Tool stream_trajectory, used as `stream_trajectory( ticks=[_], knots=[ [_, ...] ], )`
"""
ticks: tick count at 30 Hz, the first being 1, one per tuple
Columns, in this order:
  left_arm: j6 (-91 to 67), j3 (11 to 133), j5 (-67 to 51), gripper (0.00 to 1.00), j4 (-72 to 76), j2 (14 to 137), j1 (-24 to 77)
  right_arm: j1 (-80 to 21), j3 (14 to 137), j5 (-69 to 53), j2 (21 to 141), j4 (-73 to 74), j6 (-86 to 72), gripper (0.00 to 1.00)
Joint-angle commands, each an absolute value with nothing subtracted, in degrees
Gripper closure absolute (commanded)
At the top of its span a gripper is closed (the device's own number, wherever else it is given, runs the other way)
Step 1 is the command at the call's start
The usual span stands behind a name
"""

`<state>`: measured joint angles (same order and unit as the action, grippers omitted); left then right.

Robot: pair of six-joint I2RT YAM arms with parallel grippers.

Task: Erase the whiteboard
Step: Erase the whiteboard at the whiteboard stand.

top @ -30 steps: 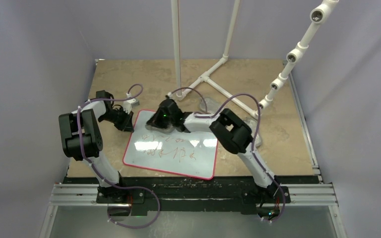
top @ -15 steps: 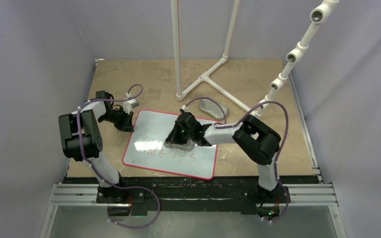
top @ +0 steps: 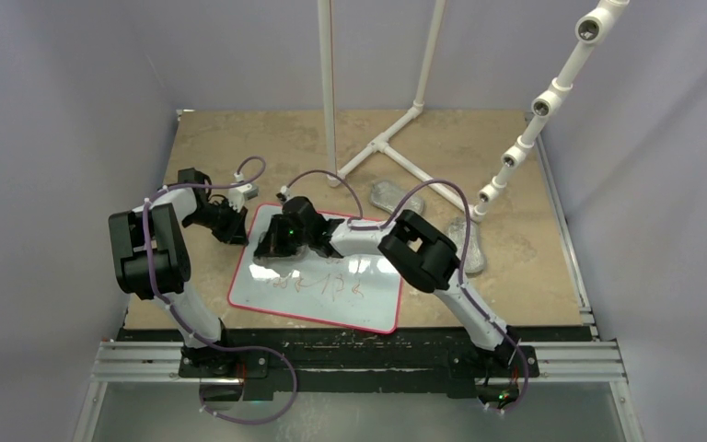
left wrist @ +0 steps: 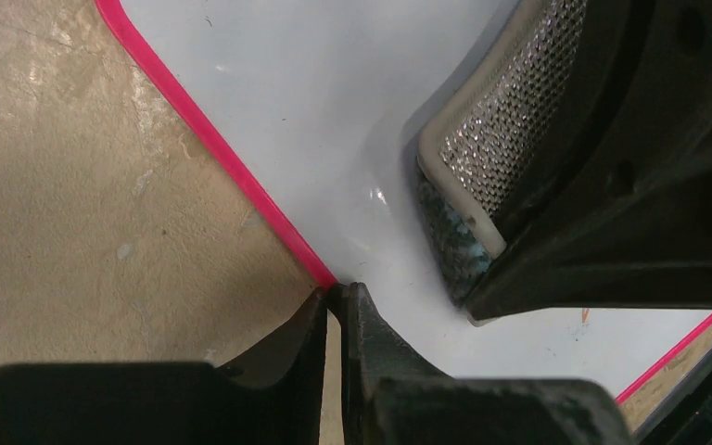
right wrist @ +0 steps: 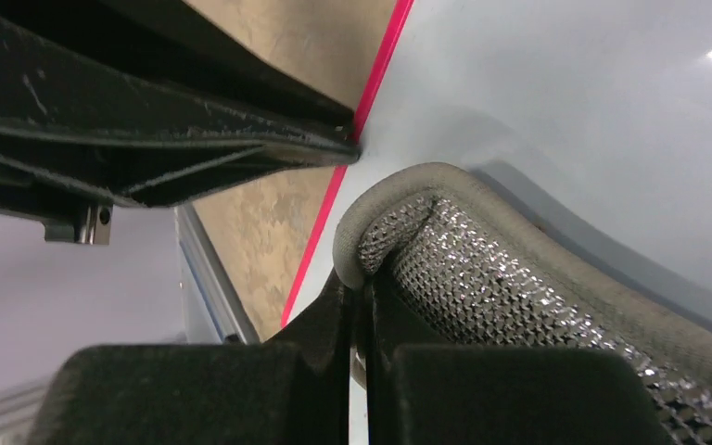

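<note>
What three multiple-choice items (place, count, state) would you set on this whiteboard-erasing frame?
1. The mesh pad in the right gripper sits: A) on the whiteboard's far-left part B) at its near-right corner C) off the board.
2. Loose pads on the table: A) none B) two C) four.
3. The writing: A) wiped clean B) red scribbles remain C) blue scribbles remain.
A, the pad rests on the board by its far-left rim; B, two lie beyond the board's far-right side; B, red marks show mid-board.

One silvery pad (top: 394,195) lies beside white piping (top: 382,142).
</note>
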<state>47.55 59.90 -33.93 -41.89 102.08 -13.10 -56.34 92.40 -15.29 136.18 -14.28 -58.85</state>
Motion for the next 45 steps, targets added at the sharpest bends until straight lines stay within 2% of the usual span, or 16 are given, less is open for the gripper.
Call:
stream_trajectory(
  ticks=[1,8,12,16,19,22,24,27,33,36,40,45],
  knots=[
    [50.5,56.4,-24.3,1.00,-44.8,106.3,-12.2,-56.9,90.6,-22.3,135.9,-9.0,-57.4,1.00],
    [50.9,56.7,-24.4,1.00,-44.8,106.2,-12.3,-52.3,57.7,-9.9,115.5,-4.6,-53.4,1.00],
    [51.0,56.8,-24.8,1.00,-45.1,106.0,-12.3,-51.9,50.9,-5.5,110.9,-2.0,-51.1,1.00],
    [51.0,56.7,-24.7,1.00,-45.2,105.7,-12.2,-53.0,57.7,-9.3,116.7,-5.3,-49.7,1.00],
    [50.8,56.7,-24.5,1.00,-45.4,105.3,-12.2,-56.3,71.8,-16.5,124.3,-4.8,-47.1,1.00],
    [50.8,57.1,-24.3,1.00,-45.8,105.2,-12.2,-60.4,87.4,-22.9,132.0,2.1,-43.3,1.00],
    [50.8,57.3,-24.2,1.00,-45.9,105.0,-12.2,-62.6,92.0,-23.6,133.9,5.4,-41.2,1.00],
    [51.0,57.5,-23.9,1.00,-46.0,104.9,-12.3,-62.7,84.4,-25.7,130.6,4.5,-41.7,1.00],
    [51.4,57.7,-23.6,1.00,-46.0,105.0,-12.3,-58.1,56.4,-21.6,115.1,0.3,-44.4,1.00],
    [51.4,57.6,-23.8,1.00,-45.8,105.0,-12.2,-56.9,49.9,-18.3,110.7,0.6,-44.3,1.00],
    [51.3,57.4,-24.4,1.00,-45.9,104.6,-12.2,-58.4,56.9,-17.9,115.1,0.3,-44.6,1.00],
    [51.5,57.0,-24.0,1.00,-46.1,104.2,-12.2,-62.9,81.9,-22.0,130.0,3.4,-45.1,1.00]
  ],
)
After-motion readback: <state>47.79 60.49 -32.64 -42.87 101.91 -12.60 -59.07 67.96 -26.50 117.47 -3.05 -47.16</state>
